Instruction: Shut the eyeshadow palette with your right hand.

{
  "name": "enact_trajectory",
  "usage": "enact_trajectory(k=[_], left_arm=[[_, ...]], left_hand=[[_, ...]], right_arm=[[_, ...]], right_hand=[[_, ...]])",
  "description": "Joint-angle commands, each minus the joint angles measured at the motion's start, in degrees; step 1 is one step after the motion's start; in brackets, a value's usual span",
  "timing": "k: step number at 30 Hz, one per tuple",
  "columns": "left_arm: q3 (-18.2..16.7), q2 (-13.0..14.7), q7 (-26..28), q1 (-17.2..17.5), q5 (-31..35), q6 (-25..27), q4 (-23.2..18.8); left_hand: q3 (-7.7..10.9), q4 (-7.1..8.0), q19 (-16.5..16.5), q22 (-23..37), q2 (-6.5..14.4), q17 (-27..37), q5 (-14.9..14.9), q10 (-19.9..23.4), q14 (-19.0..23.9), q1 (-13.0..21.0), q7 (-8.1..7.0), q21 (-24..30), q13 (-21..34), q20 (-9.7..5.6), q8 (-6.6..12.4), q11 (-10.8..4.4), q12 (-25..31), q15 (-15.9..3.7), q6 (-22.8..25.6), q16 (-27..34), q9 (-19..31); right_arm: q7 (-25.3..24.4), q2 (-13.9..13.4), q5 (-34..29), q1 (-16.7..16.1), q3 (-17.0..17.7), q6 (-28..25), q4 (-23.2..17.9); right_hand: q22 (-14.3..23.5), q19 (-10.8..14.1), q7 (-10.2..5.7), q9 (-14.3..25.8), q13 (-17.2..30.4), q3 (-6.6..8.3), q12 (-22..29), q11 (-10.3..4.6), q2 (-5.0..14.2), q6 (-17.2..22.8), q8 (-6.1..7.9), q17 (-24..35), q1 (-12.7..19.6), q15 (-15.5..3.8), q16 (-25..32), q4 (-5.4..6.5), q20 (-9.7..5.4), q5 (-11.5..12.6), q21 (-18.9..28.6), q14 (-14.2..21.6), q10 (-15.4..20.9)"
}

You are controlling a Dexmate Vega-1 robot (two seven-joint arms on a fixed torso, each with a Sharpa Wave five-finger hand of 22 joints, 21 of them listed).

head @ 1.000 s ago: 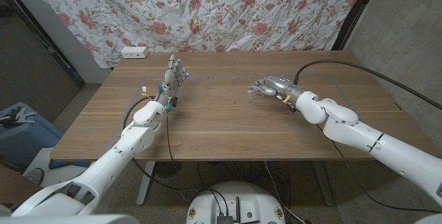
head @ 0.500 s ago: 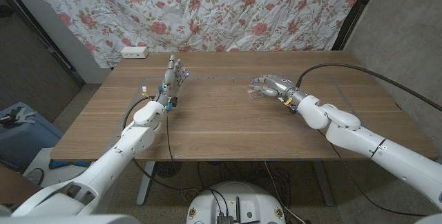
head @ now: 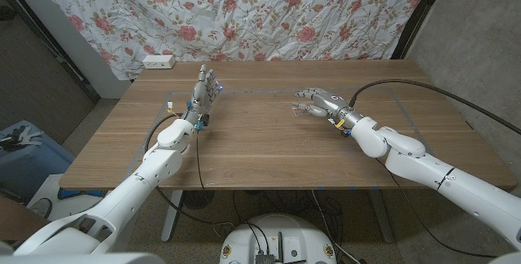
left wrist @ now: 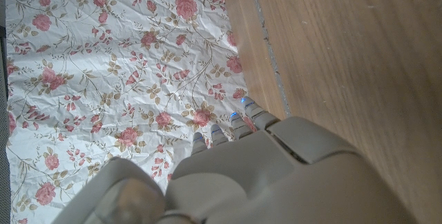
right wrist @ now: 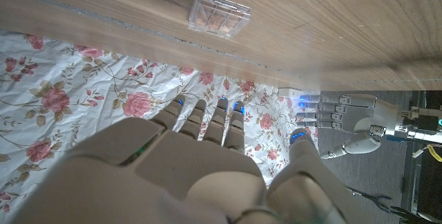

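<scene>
The eyeshadow palette (right wrist: 219,20) is a small clear case with pinkish pans. It lies flat on the wooden table, and its lid looks down. In the head view the palette (head: 299,109) sits under the thumb of my right hand (head: 320,101). That hand hovers beside it with fingers spread and holds nothing; the fingertips (right wrist: 207,113) stand apart from the case. My left hand (head: 203,90) stands upright at the table's back left with straight fingers and nothing in it. The left hand (right wrist: 343,113) also shows far off in the right wrist view.
A white power strip (head: 158,61) lies at the table's back left corner. A floral cloth (head: 269,11) hangs behind the table. A black cable (head: 423,85) arcs over the right side of the table. Bare wood (head: 260,146) stretches between the arms.
My right hand's fingers have come off the palette and spread, and the hand has risen a little. The left hand has not moved.
</scene>
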Motion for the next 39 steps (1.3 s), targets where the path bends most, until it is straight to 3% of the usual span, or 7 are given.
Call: enact_trajectory(k=[1,9,14,21,39], left_arm=[[0.0,0.01,0.0,0.01,0.0,0.02,0.0],[0.0,0.0,0.0,0.01,0.0,0.01,0.0],[0.0,0.0,0.01,0.01,0.0,0.02,-0.01],[0.0,0.0,0.01,0.01,0.0,0.03,-0.02],[0.01,-0.01,0.0,0.0,0.01,0.0,0.02]], left_hand=[[0.27,0.12,0.46,0.24,-0.12,0.18,0.04,0.05,-0.57,-0.13,-0.31,0.37,0.19,-0.62,0.34,-0.36,0.29,-4.07,-0.13,0.42,0.19],[0.29,0.13,0.45,0.24,-0.13,0.18,0.03,0.06,-0.56,-0.13,-0.31,0.36,0.19,-0.57,0.33,-0.4,0.3,-4.06,-0.15,0.43,0.19],[0.3,0.13,0.44,0.24,-0.13,0.18,0.03,0.05,-0.55,-0.13,-0.31,0.36,0.19,-0.59,0.33,-0.35,0.29,-4.05,-0.16,0.43,0.19],[0.31,0.13,0.46,0.24,-0.14,0.18,0.03,0.01,-0.56,-0.14,-0.31,0.37,0.19,-0.59,0.33,-0.37,0.27,-4.05,-0.16,0.43,0.19],[0.36,0.14,0.5,0.24,-0.16,0.18,0.03,0.04,-0.52,-0.14,-0.31,0.38,0.19,-0.52,0.34,-0.44,0.29,-4.05,-0.12,0.44,0.19]], right_arm=[[0.5,0.35,-1.38,0.92,-1.25,3.13,3.11],[0.29,0.57,-3.72,1.06,-1.99,1.72,3.62],[0.68,0.7,-4.61,1.39,-2.53,1.22,4.09],[-0.44,0.83,-7.65,1.9,-3.7,0.7,5.05],[-0.12,1.46,-8.58,3.44,-5.18,1.52,7.58]], right_hand=[[0.25,-1.08,0.26,-0.01,-1.06,0.04,-0.35,-0.29,0.7,-2.86,-0.49,0.26,-0.69,-0.3,-0.75,-0.23,-0.44,-0.14,-0.4,-2.08,-2.33],[0.28,-4.76,0.37,-0.11,-2.19,-0.32,0.03,-0.76,0.54,-4.64,-0.15,0.5,-2.06,0.07,-1.71,0.45,-0.88,-0.16,-1.0,-5.06,-3.43],[0.3,-5.71,0.5,-0.13,-2.48,-0.48,0.1,-0.85,0.36,-4.83,-0.02,0.54,-2.47,-0.12,-1.92,0.63,-1.3,-0.16,-0.96,-5.82,-3.59],[0.32,-5.99,0.71,-0.14,-2.71,-0.66,0.1,-0.87,0.19,-5.28,-0.03,0.57,-2.88,-0.02,-1.89,0.83,-1.5,-0.16,-0.74,-5.96,-3.93],[0.33,-5.99,1.07,-0.15,-3.05,-0.86,0.51,-0.34,0.13,-4.81,0.36,0.58,-3.48,-0.06,-1.65,1.21,-1.57,-0.11,-0.34,-5.71,-3.17]])
